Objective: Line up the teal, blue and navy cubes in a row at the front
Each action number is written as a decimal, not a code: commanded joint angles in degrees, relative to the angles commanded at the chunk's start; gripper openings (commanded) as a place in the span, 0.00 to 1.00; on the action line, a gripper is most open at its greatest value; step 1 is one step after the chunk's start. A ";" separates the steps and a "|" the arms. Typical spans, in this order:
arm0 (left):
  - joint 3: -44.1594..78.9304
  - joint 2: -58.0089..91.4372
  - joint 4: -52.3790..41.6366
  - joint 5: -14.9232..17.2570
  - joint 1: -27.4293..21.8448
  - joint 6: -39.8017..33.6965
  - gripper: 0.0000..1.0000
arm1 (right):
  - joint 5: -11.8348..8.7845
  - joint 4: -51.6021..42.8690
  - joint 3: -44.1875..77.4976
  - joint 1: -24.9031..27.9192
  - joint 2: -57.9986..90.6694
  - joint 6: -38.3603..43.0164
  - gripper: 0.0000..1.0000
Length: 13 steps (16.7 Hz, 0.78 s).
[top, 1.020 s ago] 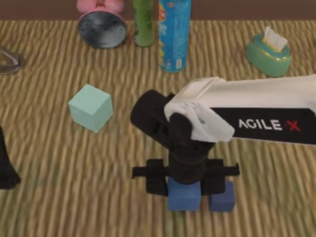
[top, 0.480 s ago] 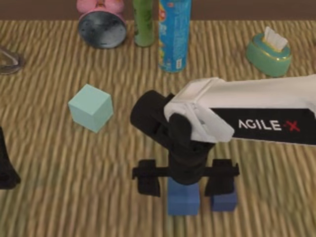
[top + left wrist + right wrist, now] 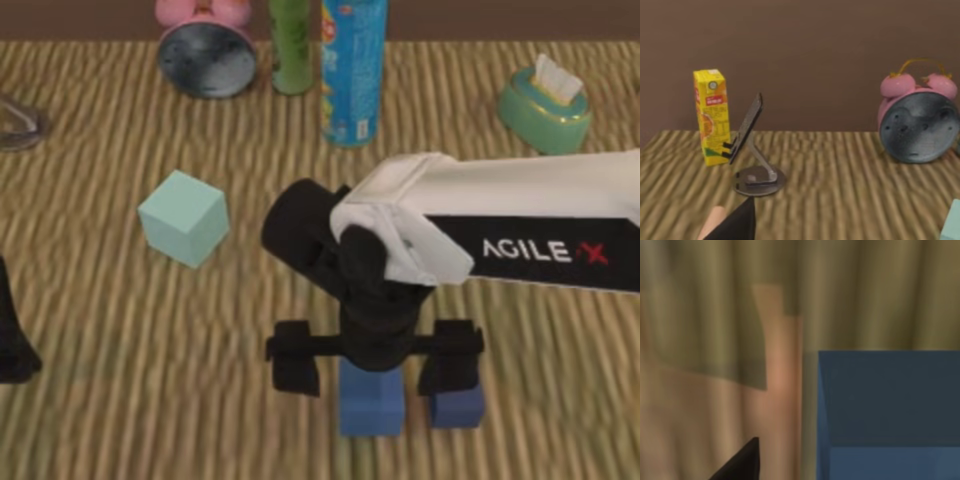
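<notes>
The blue cube [image 3: 372, 402] rests on the mat at the front, with the smaller navy cube [image 3: 457, 408] close on its right. My right gripper [image 3: 373, 372] hovers right over the blue cube, open, with one finger on each side and neither touching it. In the right wrist view the blue cube [image 3: 887, 410] fills the lower right beside one dark fingertip [image 3: 742, 462]. The teal cube [image 3: 183, 217] stands alone farther back on the left, and its corner [image 3: 952, 225] shows in the left wrist view. My left gripper [image 3: 10, 340] is parked at the left edge, open.
Along the back stand a pink alarm clock [image 3: 205, 45], a green bottle [image 3: 290, 45], a tall blue printed can [image 3: 352, 70] and a green tissue holder [image 3: 545, 105]. A phone stand [image 3: 755, 150] and a yellow juice carton [image 3: 712, 117] sit at the back left.
The right gripper's fingers have spread apart from the blue cube's sides, letting it go. The navy cube has shifted slightly to the right; the teal cube and the left arm have not moved.
</notes>
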 joint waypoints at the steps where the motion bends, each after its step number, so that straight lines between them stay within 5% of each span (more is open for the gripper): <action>1: 0.00 0.00 0.00 0.00 0.00 0.00 1.00 | 0.03 -1.39 1.08 0.20 -0.46 -0.07 1.00; 6: 0.00 0.00 0.00 0.00 0.00 0.00 1.00 | -0.11 -12.09 7.57 0.43 -3.73 0.02 1.00; 13: 0.57 0.56 -0.42 0.02 -0.12 0.08 1.00 | 0.12 -12.97 8.02 -0.07 -4.91 -0.33 1.00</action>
